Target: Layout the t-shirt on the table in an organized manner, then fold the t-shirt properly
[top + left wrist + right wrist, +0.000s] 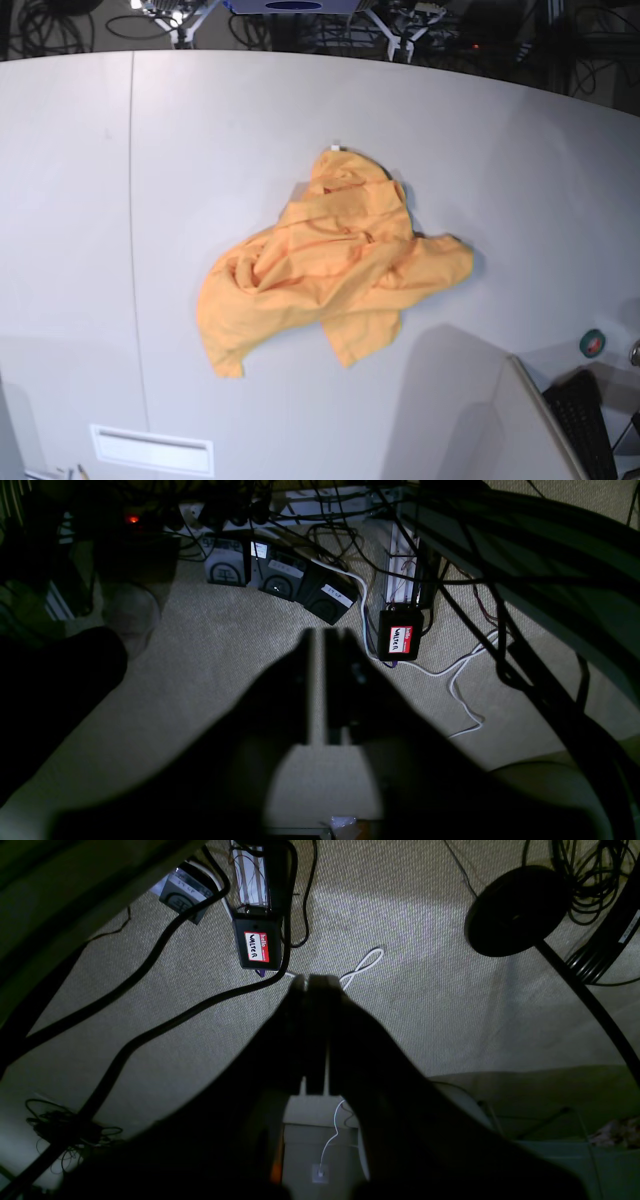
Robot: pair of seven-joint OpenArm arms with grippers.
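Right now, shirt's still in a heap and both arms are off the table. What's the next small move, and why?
Probably bring the left hand up over the table toward the t-shirt. The shirt lies crumpled with folds overlapping, nothing spread, and both wrist views show only carpet and cables, so neither hand is near it.

One orange t-shirt point(330, 265) lies on one pale table point(200, 150). Two grippers show, the left gripper point(317, 635) and the right gripper point(312, 982), one per wrist view. On the carpet point(210, 645) sit three grey foot pedals point(277, 577) in a row, one black box point(399, 635) with a red name sticker, and one round black stand base point(515, 910).
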